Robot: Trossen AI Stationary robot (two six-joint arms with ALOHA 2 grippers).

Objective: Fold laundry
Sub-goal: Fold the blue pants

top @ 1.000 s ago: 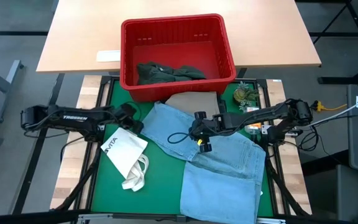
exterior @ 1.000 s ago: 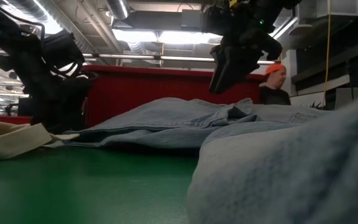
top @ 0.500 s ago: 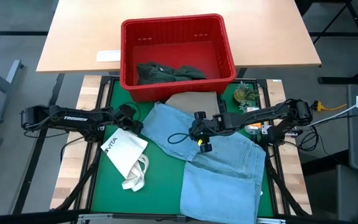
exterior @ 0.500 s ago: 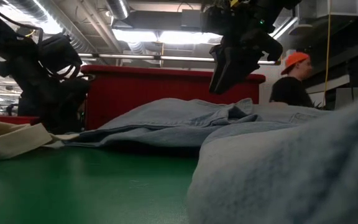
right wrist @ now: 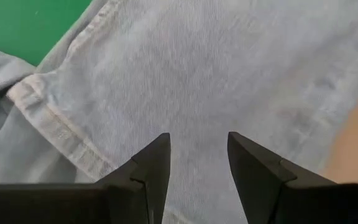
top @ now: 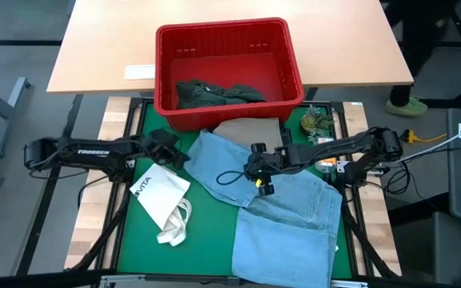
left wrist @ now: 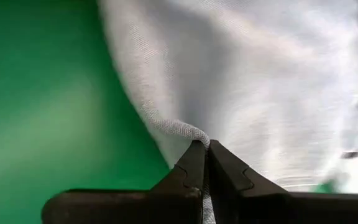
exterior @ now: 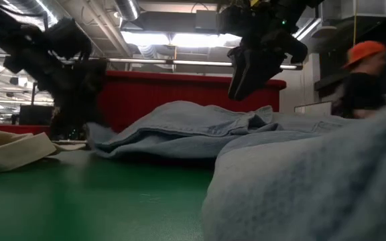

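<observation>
The left gripper (top: 172, 150), left of centre in the overhead frame, is clamped on the left edge of the light blue jeans (top: 282, 212); its wrist view shows a pinched fold of pale cloth (left wrist: 185, 129) between closed fingers; the right gripper (top: 254, 172) hangs at centre above the jeans, fingers parted, holding nothing; the jeans sprawl from centre to lower right across the green mat (top: 210, 240).
</observation>
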